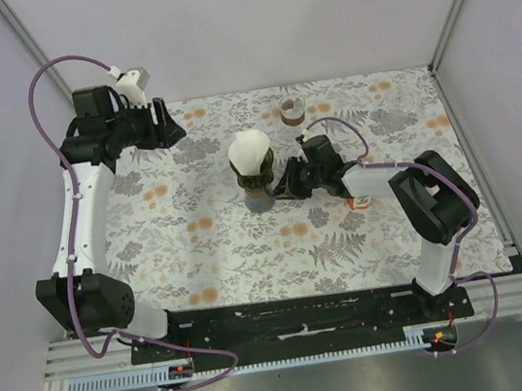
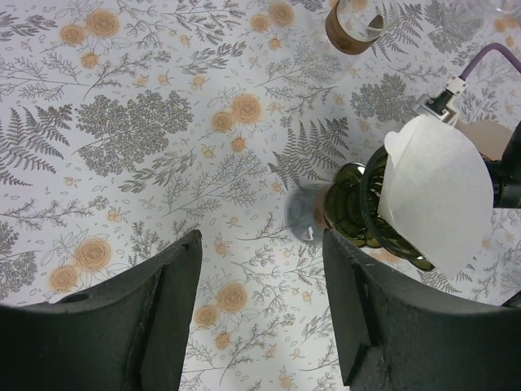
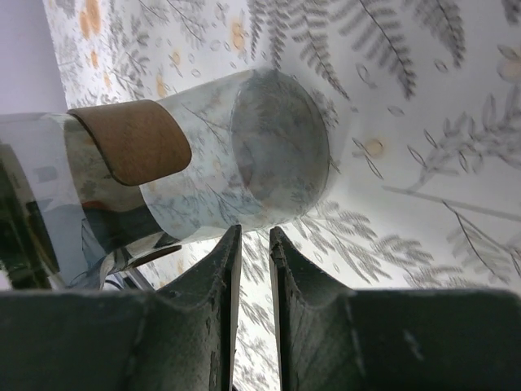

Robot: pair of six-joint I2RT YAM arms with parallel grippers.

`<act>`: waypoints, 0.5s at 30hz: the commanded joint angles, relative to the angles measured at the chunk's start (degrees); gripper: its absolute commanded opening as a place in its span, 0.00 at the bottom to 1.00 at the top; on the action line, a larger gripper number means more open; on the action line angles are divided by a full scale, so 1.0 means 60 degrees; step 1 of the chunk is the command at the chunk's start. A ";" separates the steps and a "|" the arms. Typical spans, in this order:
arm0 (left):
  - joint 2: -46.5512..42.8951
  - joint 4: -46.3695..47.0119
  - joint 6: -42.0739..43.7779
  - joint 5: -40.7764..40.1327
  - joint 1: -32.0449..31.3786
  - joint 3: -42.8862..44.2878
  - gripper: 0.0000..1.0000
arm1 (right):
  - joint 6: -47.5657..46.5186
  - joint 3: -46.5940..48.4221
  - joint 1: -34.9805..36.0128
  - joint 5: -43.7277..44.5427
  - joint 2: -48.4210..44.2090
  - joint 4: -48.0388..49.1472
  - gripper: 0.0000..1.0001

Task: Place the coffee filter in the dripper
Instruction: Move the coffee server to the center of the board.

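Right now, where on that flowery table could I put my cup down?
Bare cloth lies on the near side of the dripper, between the left arm and right arm, and at the far right corner. Crowded: the middle, where dripper and right gripper cluster.

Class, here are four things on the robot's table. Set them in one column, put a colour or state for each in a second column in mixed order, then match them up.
Things:
1. coffee filter
2. dripper
3. small glass
4. left tool

Descriptions:
A. dark green glass
B. jaws wide apart, holding nothing
C. white paper
D. clear, with a brown band

Pairs: 1-C; 2-A; 3-D; 4-B
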 commanded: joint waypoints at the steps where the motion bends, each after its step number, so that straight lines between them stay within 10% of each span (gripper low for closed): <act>1: -0.0395 0.0294 -0.0213 0.0269 0.0157 0.0110 0.68 | 0.0188 0.1099 0.0211 0.0118 0.0605 0.0574 0.27; 15: -0.0307 0.0191 -0.0213 0.0328 0.0275 0.0257 0.68 | 0.0217 0.5040 0.0841 -0.0219 0.3330 -0.0319 0.27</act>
